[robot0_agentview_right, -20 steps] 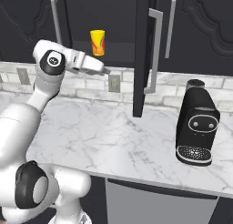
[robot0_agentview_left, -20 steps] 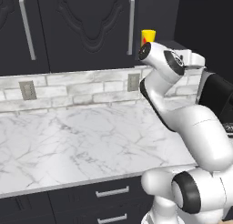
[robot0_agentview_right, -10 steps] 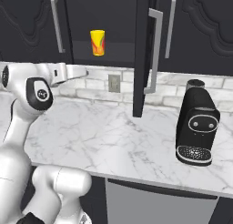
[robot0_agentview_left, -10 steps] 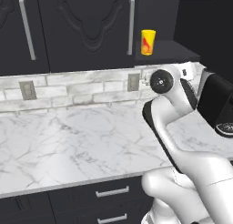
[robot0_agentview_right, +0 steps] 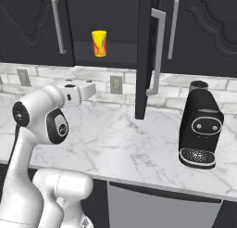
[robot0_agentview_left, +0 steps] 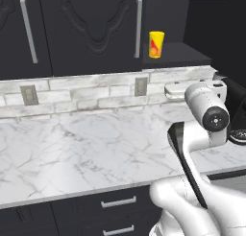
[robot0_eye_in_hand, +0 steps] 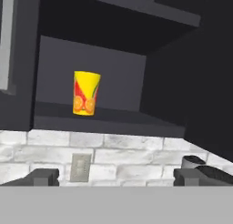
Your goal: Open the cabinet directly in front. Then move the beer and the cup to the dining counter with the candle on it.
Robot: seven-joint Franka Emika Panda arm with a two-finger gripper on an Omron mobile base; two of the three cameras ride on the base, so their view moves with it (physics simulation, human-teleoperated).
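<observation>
Arm has dropped below the open cabinet [robot0_agentview_right: 144, 60]; jaws released, empty, facing the cup [robot0_eye_in_hand: 86, 93], next to fetch.

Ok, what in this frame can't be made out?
- Beer: not to be seen on the shelf beside the cup; the open door in the right base view and dark walls hide part of the cabinet interior.
- Gripper: hand view cuts off the fingers at the bottom.
- Cup's print: too small in both base views.
- Coffee machine: mostly hidden by the arm in the left base view.
</observation>
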